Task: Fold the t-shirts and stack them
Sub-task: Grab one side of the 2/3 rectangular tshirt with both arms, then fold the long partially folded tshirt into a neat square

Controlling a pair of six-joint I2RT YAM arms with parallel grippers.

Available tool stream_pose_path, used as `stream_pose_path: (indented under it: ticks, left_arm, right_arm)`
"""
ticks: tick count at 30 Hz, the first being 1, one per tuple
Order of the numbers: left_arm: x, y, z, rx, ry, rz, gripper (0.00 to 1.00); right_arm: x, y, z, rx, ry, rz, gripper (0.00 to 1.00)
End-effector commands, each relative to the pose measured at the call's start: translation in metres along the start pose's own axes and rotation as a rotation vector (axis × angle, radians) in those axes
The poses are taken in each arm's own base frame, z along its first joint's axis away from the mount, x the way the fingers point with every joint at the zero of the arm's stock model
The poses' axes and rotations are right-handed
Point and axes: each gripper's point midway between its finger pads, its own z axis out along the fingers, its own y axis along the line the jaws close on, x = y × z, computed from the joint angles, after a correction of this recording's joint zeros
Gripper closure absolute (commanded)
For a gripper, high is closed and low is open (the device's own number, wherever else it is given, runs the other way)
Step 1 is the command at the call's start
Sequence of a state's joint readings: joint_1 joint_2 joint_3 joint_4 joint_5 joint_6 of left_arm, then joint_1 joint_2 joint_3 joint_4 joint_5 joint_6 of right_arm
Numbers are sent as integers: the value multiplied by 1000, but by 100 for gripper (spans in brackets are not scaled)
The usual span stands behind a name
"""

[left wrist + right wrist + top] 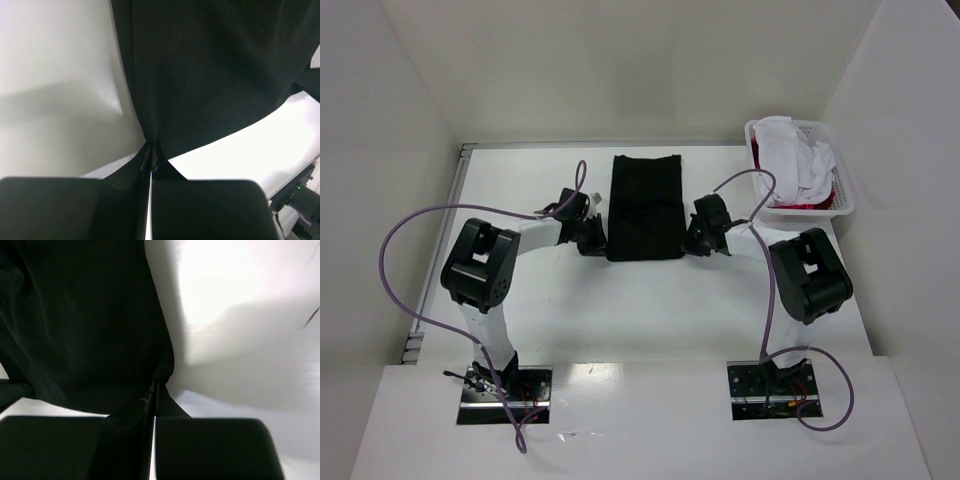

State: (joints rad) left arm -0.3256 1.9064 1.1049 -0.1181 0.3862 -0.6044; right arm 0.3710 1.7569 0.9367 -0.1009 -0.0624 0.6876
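Black cloth in a folded strip, the black t-shirt [645,205] is being pinched at its near corners, mid-worktop [650,300], by the left pincer [592,238] and right pincer [695,240], while the white and red t-shirts [800,165] are being held in the far-right basket [845,200].

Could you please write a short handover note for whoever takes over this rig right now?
Grippers: the left gripper is shut on the black shirt's left edge, close to its near end. The right gripper is shut on the right edge opposite.
Things: the black shirt lies mid-table as a long narrow strip. A white shirt and a red shirt sit bunched in the basket at the far right.
Done: the black shirt's sides are folded in.
Left: probably fold its near end over the far end, then fold the basket's shirts and stack them all.
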Motion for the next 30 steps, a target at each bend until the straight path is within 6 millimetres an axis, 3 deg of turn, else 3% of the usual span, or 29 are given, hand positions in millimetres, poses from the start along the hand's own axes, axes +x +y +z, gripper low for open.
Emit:
stream_pose_path:
  ticks: [1,5,7,8,10,12,14,15,16,18,22,25,30]
  left_arm:
    - [11,2,-19,-37,-20,8,100]
    - [27,-5,-32,-39,-14,18,100]
    - [45,-5,-35,-61,18,17,100]
    - [49,-18,-41,-51,11,51,100]
    - [63,-19,-48,-82,24,46,100]
    - [66,-30,-65,-76,-3,66,100]
    - [61,-46,-87,-47,-58,68,100]
    - [62,-47,-95,-54,-63,57,100]
    - [59,-46,-103,-71,-94,60,100]
    - [42,-64,-132,-55,-179,70,100]
    - [6,-76,-166,-27,-272,81,100]
    - [-9,-79,-171,-15,-291,95,100]
    - [-41,-63,-166,25,-295,60,100]
  right_arm:
    - [9,17,-21,-37,-51,-26,100]
    - [32,23,-29,-26,-35,-41,100]
    - [44,29,-36,-33,-15,-48,100]
    - [45,35,-43,-50,-19,-58,100]
    - [59,45,-53,-64,-13,-67,100]
    - [61,57,-74,-93,-39,-84,100]
    - [57,57,-89,-96,-52,-73,100]
    - [46,65,-106,-128,-97,-67,100]
    - [37,70,-116,-139,-132,-52,100]
    - [25,79,-138,-174,-173,-57,100]
    - [-7,100,-160,-210,-238,-77,100]
    - [-23,107,-152,-205,-252,-97,100]
    - [-50,115,-133,-205,-267,-106,100]
